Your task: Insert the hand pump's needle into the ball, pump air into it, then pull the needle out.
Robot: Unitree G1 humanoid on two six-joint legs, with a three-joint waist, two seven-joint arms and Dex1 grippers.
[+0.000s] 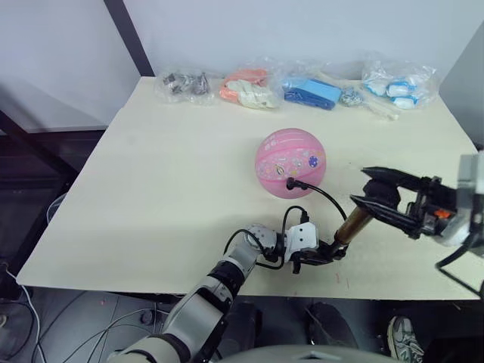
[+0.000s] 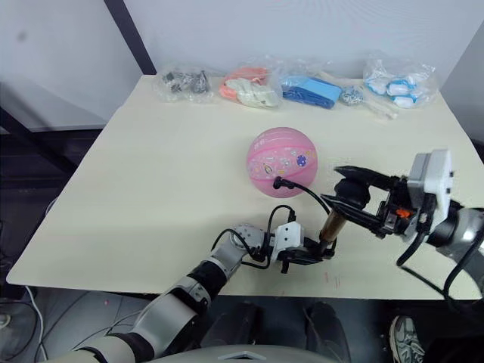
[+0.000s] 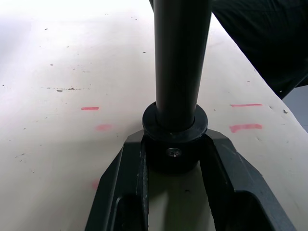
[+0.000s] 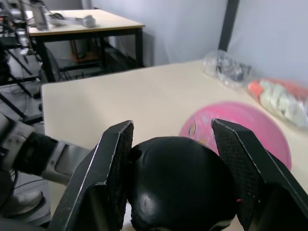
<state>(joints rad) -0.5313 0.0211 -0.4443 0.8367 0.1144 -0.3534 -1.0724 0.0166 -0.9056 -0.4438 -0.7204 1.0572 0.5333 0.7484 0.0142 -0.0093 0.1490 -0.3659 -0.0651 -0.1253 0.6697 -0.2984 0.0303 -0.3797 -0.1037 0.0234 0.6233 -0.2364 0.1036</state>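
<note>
On the table (image 1: 151,189), near its front edge: hand pump (image 1: 349,225), tilted, base pinched between the left gripper's (image 1: 327,253) fingers, round black handle clamped in the right gripper (image 1: 372,198). Ball (image 1: 290,162): pink, mid-table, looks round. Needle (image 1: 292,182): apparently seated in the ball, tip hidden; hose attached. Insertion done; pumping likely underway; withdrawal left.

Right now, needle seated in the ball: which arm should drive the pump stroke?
Right. Its pincer already grips the black handle of the hand pump, free to push and pull. The left pincer clamps the pump's base against the table, so it should steady it.
</note>
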